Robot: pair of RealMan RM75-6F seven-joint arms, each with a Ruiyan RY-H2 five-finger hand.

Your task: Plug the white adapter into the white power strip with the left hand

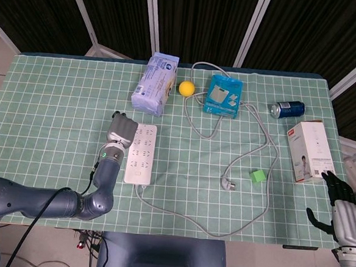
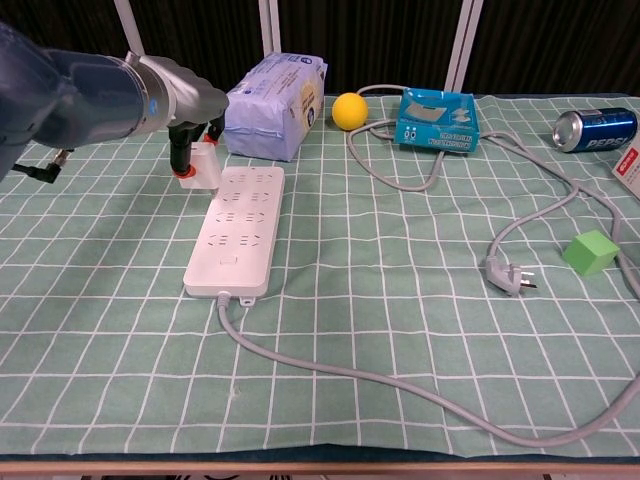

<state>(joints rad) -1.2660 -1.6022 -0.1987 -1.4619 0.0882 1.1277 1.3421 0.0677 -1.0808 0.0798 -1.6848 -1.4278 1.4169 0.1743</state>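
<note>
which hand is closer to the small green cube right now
The right. The right hand sits open at the table's near right corner, to the right of and nearer than the small green cube. The left hand is far across, holding the white adapter at the white power strip.

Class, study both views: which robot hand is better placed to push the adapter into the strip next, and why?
Left. The left robot hand already holds the white adapter at the power strip's far end; the right robot hand sits empty at the table's near right corner.

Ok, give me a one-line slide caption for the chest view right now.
Left hand holds the white adapter just above the far left corner of the white power strip, not yet plugged in.
</note>
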